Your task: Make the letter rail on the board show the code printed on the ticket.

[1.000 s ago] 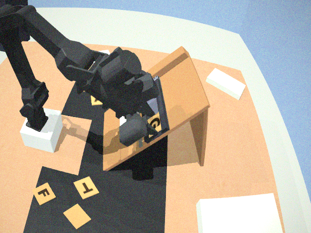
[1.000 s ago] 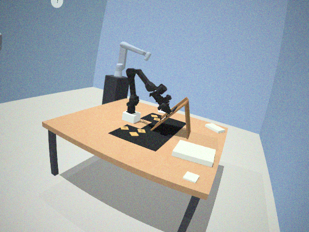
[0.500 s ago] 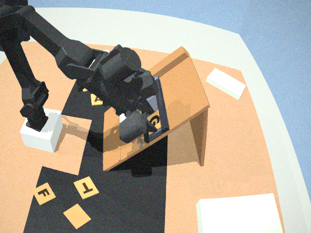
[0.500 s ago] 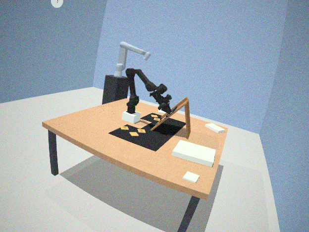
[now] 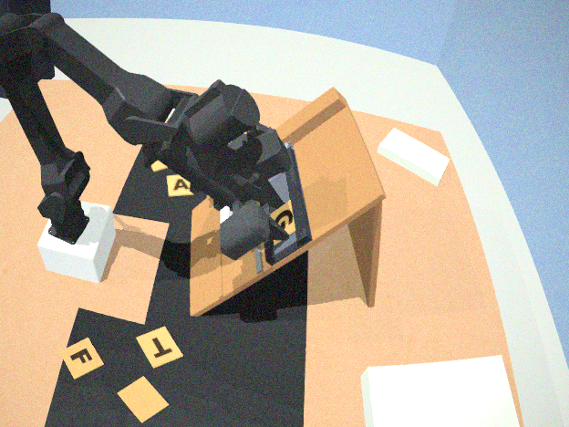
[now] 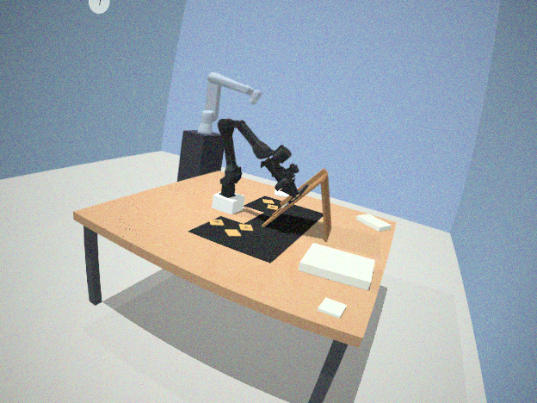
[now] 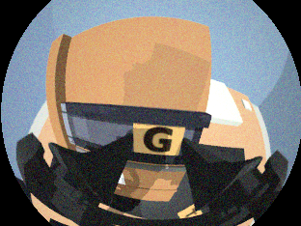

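Note:
My gripper (image 5: 281,217) (image 7: 157,139) is shut on the G tile (image 5: 283,215) (image 7: 158,139), one finger on each side. The G is upright in the wrist view, at the dark letter rail (image 5: 298,197) (image 7: 106,110), near the rail's right end there. The rail lies across the tilted wooden board (image 5: 342,156) (image 7: 145,48). No other letter shows in the visible part of the rail. The A tile (image 5: 178,184) and a partly hidden tile (image 5: 158,165) lie behind the arm. The F tile (image 5: 82,358), T tile (image 5: 159,347) and a tile with no visible letter (image 5: 143,399) lie flat in front. The ticket's print is not readable.
A black mat (image 5: 239,368) (image 6: 264,251) lies under the board and loose tiles. A large white block (image 5: 440,395) (image 6: 338,264) and a smaller one (image 5: 413,156) (image 6: 373,221) stand on the table beyond the board. A small white piece (image 6: 332,307) lies near the table's corner.

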Action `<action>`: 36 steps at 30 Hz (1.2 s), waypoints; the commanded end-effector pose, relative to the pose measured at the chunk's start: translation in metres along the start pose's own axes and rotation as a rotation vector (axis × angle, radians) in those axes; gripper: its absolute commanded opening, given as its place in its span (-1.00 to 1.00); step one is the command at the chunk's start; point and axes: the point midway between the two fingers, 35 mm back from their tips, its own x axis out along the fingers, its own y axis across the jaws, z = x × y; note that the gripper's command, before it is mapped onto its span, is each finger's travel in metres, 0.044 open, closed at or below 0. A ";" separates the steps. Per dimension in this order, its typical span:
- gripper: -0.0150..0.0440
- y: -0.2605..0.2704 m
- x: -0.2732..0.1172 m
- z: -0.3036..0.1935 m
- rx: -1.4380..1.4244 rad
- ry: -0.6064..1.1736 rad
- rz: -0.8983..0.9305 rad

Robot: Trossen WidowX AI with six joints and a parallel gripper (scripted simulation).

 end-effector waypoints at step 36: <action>-0.49 0.021 0.000 0.000 0.007 -0.002 -0.002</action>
